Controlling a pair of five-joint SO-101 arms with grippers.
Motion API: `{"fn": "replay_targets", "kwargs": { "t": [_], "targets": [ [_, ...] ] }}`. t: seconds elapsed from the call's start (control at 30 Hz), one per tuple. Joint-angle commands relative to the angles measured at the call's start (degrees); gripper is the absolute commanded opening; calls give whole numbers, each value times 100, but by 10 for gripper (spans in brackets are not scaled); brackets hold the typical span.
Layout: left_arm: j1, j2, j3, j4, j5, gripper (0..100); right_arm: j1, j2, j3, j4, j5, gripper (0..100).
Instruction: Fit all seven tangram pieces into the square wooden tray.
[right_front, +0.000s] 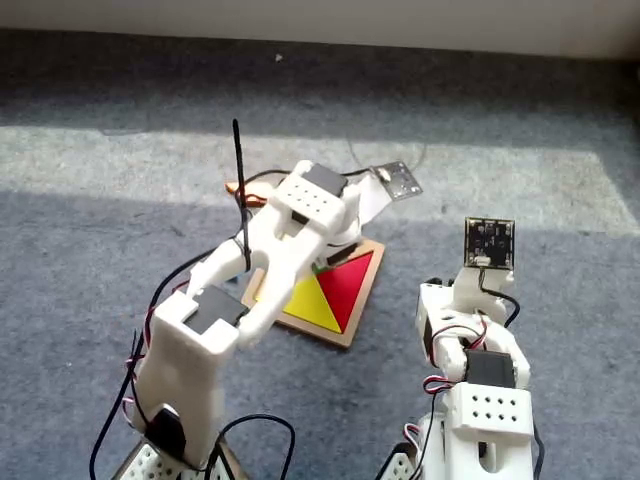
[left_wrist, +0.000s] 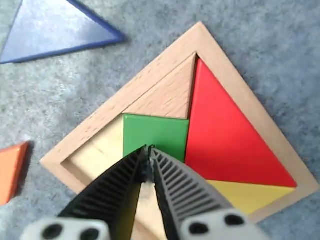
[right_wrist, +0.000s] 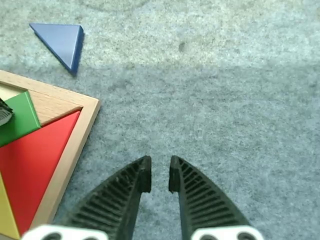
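Plainly, the left arm is the busy one: it stretches over the square wooden tray (left_wrist: 234, 87), which lies on the grey carpeted worktop (right_wrist: 225, 75), and its left claw (left_wrist: 148, 150) is pinched shut with nothing in it, tips right at the near edge of the green square piece (left_wrist: 157, 132). That square sits inside the tray, one side against the large red triangle (left_wrist: 225, 140), with a yellow triangle (left_wrist: 250, 195) along the red one's far side and a wedge of bare wooden tray floor (left_wrist: 167, 97) open beyond the green. From where I stand this looks like a nudge to seat the square, so I'd keep the tips together, press low on its edge, and slide it gently until it lies flush with the red triangle. Too hard a push could ride it up over a neighbour or drag the whole tray. The blue triangle (left_wrist: 50, 27) and an orange piece (left_wrist: 10, 167) lie outside on the worktop, well clear of the frame, so plenty is left to do. The right claw (right_wrist: 160, 174) hangs over bare worktop beside the tray's corner, fingers narrowly parted and empty.
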Motion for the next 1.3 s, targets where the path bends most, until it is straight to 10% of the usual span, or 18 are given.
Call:
{"fn": "replay_targets", "kwargs": {
  "t": [0.0,0.6,0.87,1.27],
  "targets": [
    [-259,-356,-857,730,79,31,75,-84,-22,-119,70,77],
    [-1798,-1112,-2633,2189,738,5,75,-84,-22,-119,70,77],
    [-2088,-2580,-514,2119,765,5,75,-84,-22,-119,70,77],
    [-2396,-4268,2651,-360,1178,130,66,-84,-22,-119,70,77]
  ]
}}
